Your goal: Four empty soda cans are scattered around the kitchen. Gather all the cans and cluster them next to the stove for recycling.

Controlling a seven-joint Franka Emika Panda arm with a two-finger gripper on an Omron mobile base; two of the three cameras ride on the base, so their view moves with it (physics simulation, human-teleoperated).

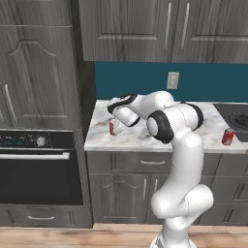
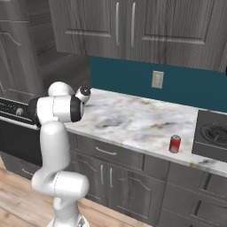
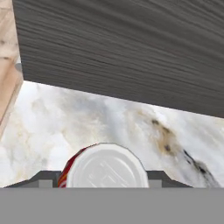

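A red soda can (image 1: 115, 127) stands upright at the far left of the marble counter (image 1: 145, 138), close to the tall cabinet's side. My gripper (image 1: 116, 122) reaches down over it from the right. In the hand view the can's silver top (image 3: 105, 168) sits right between my fingertips (image 3: 43, 178), and the gripper (image 3: 104, 180) is shut against both its sides. A second red soda can (image 1: 227, 136) (image 2: 175, 143) stands upright near the counter's front edge, just left of the stove (image 1: 237, 118) (image 2: 213, 133).
The tall cabinet's dark side panel (image 1: 85, 97) (image 3: 122, 52) rises right beside the gripped can. The black built-in oven (image 1: 38, 164) sits below and left of it. Upper cabinets (image 1: 164, 29) hang over the counter, and a wall outlet (image 1: 172, 80) is on the teal backsplash.
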